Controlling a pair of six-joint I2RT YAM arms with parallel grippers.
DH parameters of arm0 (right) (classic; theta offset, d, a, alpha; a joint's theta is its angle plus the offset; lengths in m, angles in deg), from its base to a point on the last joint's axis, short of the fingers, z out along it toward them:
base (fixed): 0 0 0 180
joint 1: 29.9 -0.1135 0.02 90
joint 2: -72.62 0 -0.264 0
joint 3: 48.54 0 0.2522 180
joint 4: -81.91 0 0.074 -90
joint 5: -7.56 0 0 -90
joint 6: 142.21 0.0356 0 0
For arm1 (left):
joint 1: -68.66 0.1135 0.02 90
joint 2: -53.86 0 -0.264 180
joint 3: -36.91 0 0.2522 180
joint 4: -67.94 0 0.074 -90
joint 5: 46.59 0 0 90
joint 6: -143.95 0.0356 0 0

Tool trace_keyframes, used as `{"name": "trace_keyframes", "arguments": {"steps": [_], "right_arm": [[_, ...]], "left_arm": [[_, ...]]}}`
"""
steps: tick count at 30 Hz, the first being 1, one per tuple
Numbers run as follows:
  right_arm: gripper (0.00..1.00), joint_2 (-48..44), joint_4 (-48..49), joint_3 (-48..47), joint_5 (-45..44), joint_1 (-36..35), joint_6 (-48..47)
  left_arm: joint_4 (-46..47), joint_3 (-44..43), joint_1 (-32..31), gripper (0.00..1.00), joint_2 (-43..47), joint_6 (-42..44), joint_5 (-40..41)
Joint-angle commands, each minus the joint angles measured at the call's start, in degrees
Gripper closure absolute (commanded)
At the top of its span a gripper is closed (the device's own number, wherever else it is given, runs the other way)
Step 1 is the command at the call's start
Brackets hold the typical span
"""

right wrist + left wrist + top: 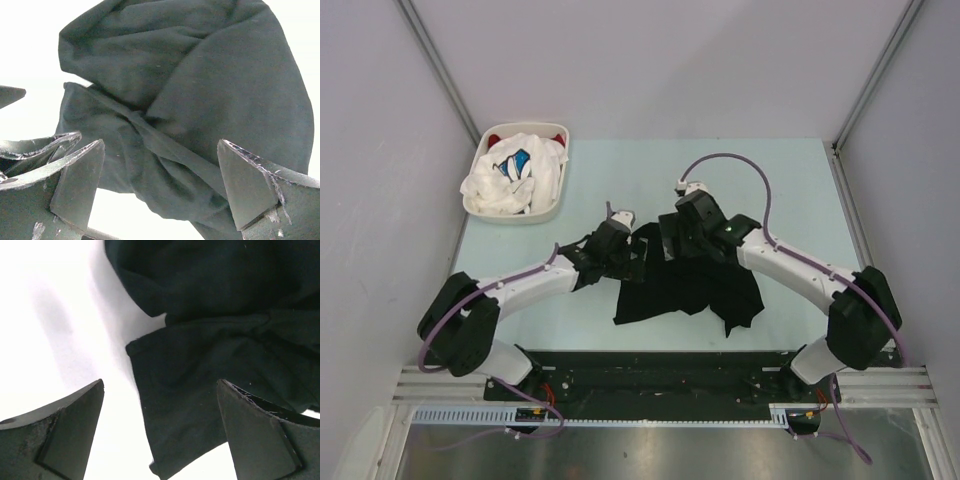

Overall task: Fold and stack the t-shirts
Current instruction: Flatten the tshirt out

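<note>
A large black t-shirt lies crumpled in the middle of the table. My left gripper hangs over its left edge; in the left wrist view it is open, with a flat flap of the black t-shirt below and between the jaws. My right gripper hangs over the bunched far part; in the right wrist view it is open above folds of the black t-shirt. Neither holds cloth. A white t-shirt with blue print and a red one lie in the basket.
The white oval basket stands at the far left of the table. The left gripper's fingers show at the left edge of the right wrist view, close to the right gripper. Grey walls enclose the table on three sides.
</note>
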Motion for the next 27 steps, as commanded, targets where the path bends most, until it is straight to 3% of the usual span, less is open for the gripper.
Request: {"name": "trace_keyframes", "arguments": {"steps": [1,4,8,17,27], "right_arm": [[0.00,4.8,4.9,-5.1,5.5,-4.1,-5.1],[0.01,9.7,4.6,-8.4,8.6,-5.2,-6.7],[0.01,15.6,4.0,-11.6,10.3,-7.0,-9.5],[0.06,23.7,3.0,-14.0,10.8,-11.7,-12.3],[0.04,18.5,-4.7,-13.9,-12.6,-28.8,-9.6]], "left_arm": [[0.9,1.9,0.6,0.01,5.9,-6.9,9.2],[0.5,6.8,3.0,0.00,13.3,-10.9,11.4],[2.3,13.4,7.8,0.00,24.4,-14.3,8.4],[1.8,16.6,10.4,0.00,27.7,-15.0,6.3],[-0.2,18.3,11.3,0.00,33.3,-15.3,8.0]]}}
